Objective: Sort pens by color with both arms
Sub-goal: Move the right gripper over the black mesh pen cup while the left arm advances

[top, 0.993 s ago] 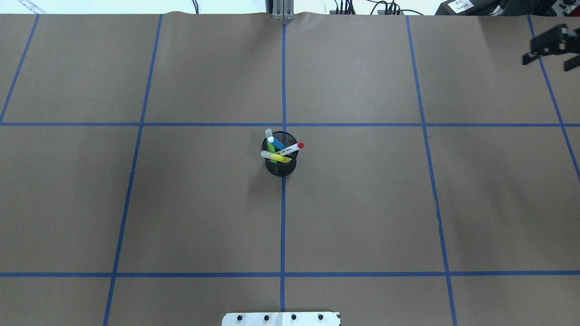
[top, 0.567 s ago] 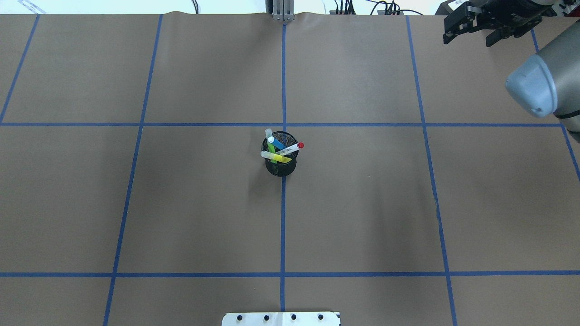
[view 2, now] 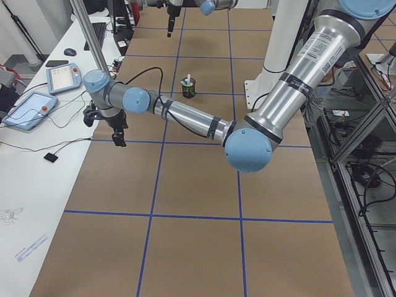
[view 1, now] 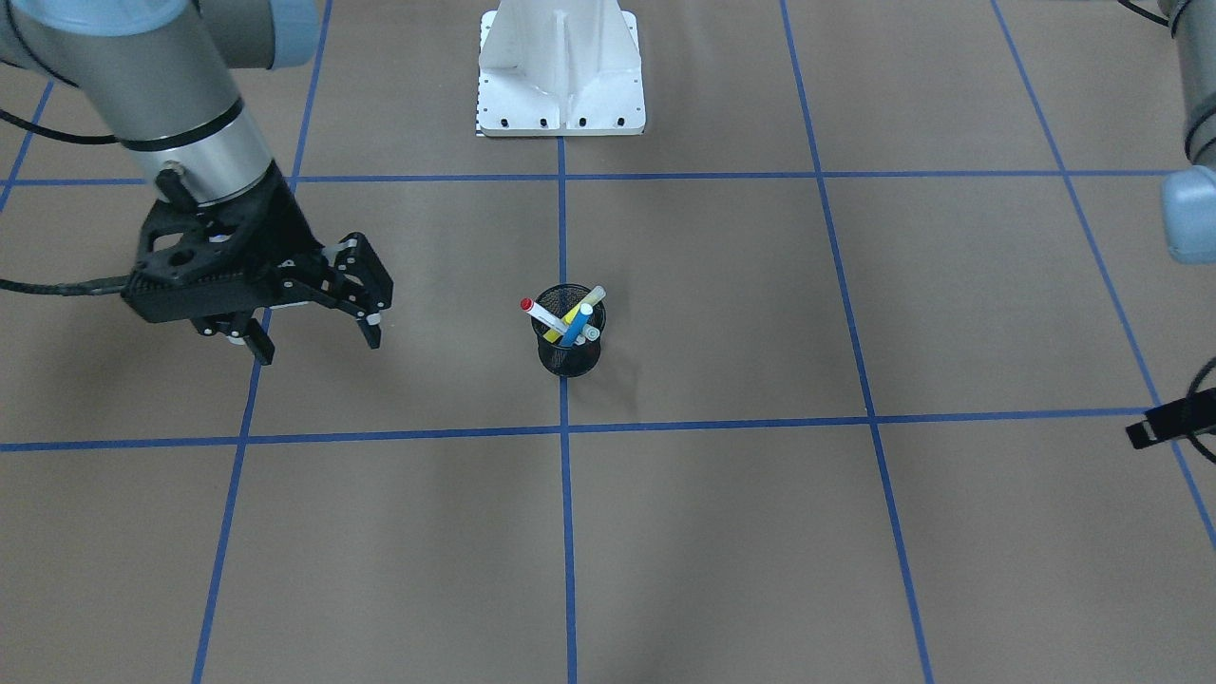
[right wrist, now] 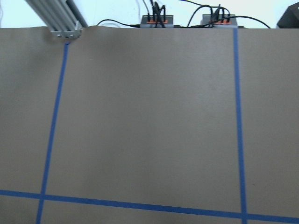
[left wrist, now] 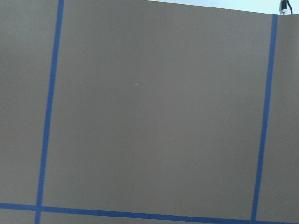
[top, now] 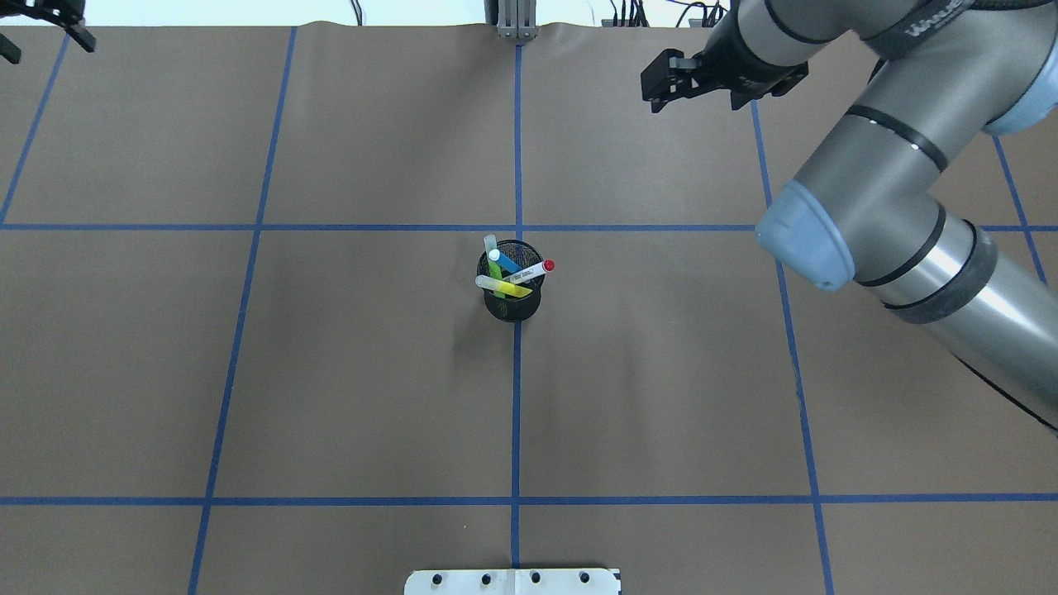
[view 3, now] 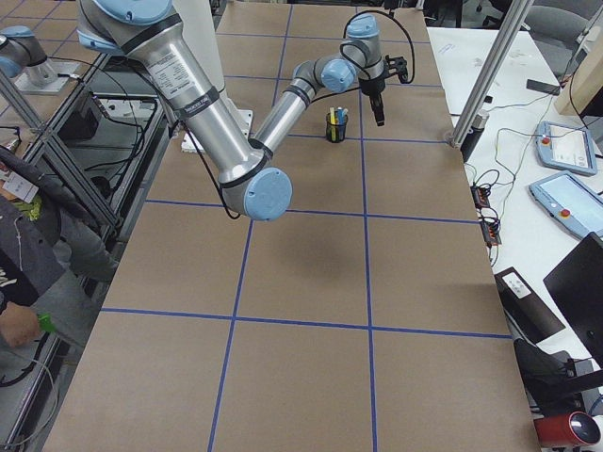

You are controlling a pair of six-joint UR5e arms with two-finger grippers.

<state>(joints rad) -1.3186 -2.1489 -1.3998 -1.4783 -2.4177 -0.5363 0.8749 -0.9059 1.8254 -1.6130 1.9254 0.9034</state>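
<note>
A black mesh cup (top: 512, 304) stands at the table's centre on the middle blue line. It holds all four pens: blue (top: 505, 262), white with red ends (top: 534, 270), yellow (top: 506, 287) and green (top: 494, 269). The cup also shows in the front view (view 1: 568, 357). My right gripper (top: 694, 103) hovers open and empty over the far table, right of and beyond the cup; it also shows in the front view (view 1: 318, 350). My left gripper (top: 45, 49) is open and empty at the far left corner, partly cut off.
Brown paper with a blue tape grid (top: 517, 413) covers the table. The robot's white base (view 1: 560, 76) stands on the near side of the cup. My right arm's elbow (top: 835, 231) hangs over the right half. Cables and sockets (right wrist: 159, 21) lie along the far edge.
My right arm has swung left from the far right edge, its gripper now nearer the centre line. My left gripper has come into the far left corner. The cup and pens have not moved.
</note>
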